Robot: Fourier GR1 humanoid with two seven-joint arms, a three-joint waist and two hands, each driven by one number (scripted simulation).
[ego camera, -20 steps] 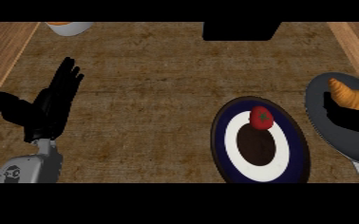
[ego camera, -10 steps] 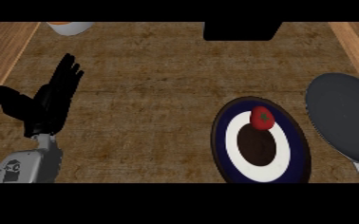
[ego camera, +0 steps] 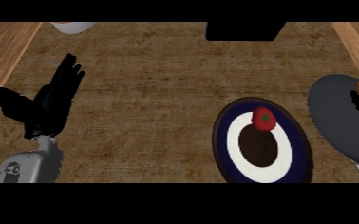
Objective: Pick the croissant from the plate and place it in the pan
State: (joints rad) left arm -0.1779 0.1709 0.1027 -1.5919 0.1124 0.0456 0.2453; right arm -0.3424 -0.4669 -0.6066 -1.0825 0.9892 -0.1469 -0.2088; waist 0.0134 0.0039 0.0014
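Observation:
The dark blue plate (ego camera: 303,157) with a white ring and dark centre lies at the lower right. A small red fruit (ego camera: 264,118) sits on its upper part. No croissant shows on the plate or anywhere else. The grey pan (ego camera: 335,121) is cut off by the right edge, and its visible part looks bare. A small black bit of my right hand (ego camera: 354,98) pokes in over the pan at that edge. My left hand (ego camera: 52,105) rests open at the far left with its fingers up, far from the plate and holding nothing.
A white bowl (ego camera: 72,26) peeks in at the top left. A black block (ego camera: 245,31) stands at the top centre. Lighter wooden strips run along the left side (ego camera: 14,47) and the right corner (ego camera: 348,33) of the counter.
One second ago the croissant showed over the pan at the right edge with a dark shape beneath it. A small bit of the dark shape shows now. The left hand has barely shifted.

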